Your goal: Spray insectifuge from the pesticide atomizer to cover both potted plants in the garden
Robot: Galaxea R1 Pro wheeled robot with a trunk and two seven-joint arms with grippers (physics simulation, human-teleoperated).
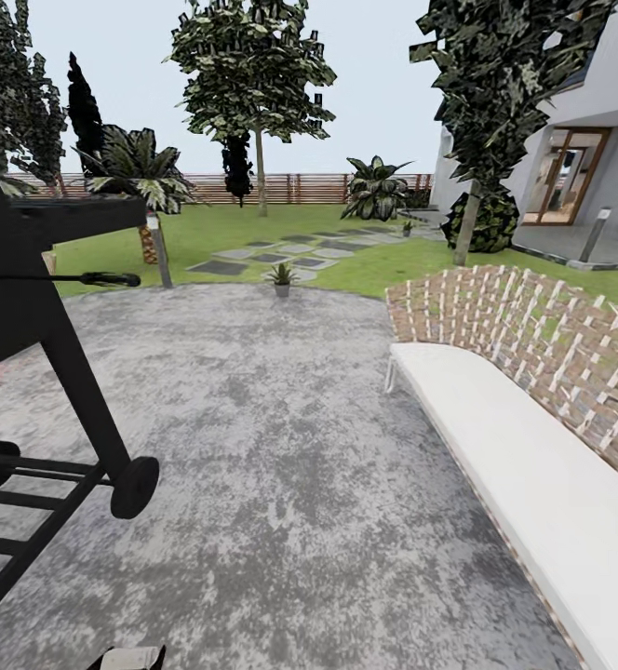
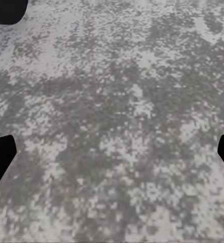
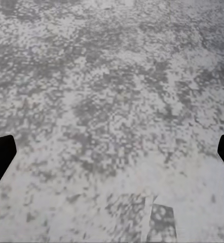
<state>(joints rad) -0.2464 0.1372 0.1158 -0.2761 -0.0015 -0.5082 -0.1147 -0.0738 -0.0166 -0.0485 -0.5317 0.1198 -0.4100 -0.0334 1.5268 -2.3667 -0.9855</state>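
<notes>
Both grippers, left gripper and right gripper, hang wide apart and hold nothing over the gray patio, and 1 potted plant sits far ahead.

Mottled grey paving spreads under the right gripper. Its two dark fingertips sit at opposite edges, wide apart, with nothing between them. A small patterned rectangular patch lies on the paving near the fingers; what it is cannot be told.
</notes>
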